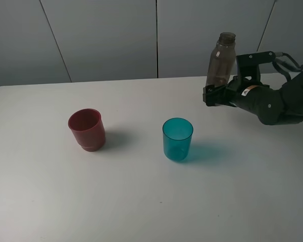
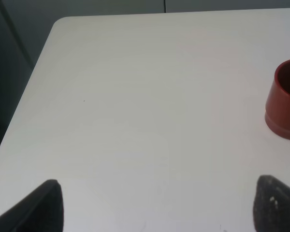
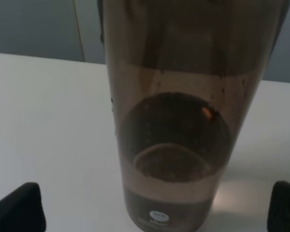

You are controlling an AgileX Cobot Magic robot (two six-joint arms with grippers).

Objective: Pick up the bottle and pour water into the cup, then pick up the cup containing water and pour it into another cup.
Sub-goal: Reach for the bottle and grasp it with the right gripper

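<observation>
The bottle [image 1: 221, 60], tall, smoky grey-brown and uncapped, stands upright at the back right of the table. My right gripper [image 1: 216, 93] is open at its lower part. In the right wrist view the bottle [image 3: 176, 121] fills the middle, and the gripper's [image 3: 154, 208] two dark fingers sit wide apart on either side without touching it. The teal cup [image 1: 178, 138] stands mid-table, in front and left of the bottle. The dark red cup [image 1: 87, 128] stands further left. My left gripper [image 2: 159, 208] is open over bare table, with the red cup [image 2: 286, 99] off to one side of it.
The white table [image 1: 141, 201] has a rounded corner and an edge beside the left gripper [image 2: 34, 72]. A grey panelled wall [image 1: 116, 35] runs behind the table. The right arm's dark body [image 1: 278, 101] lies over the table's right side.
</observation>
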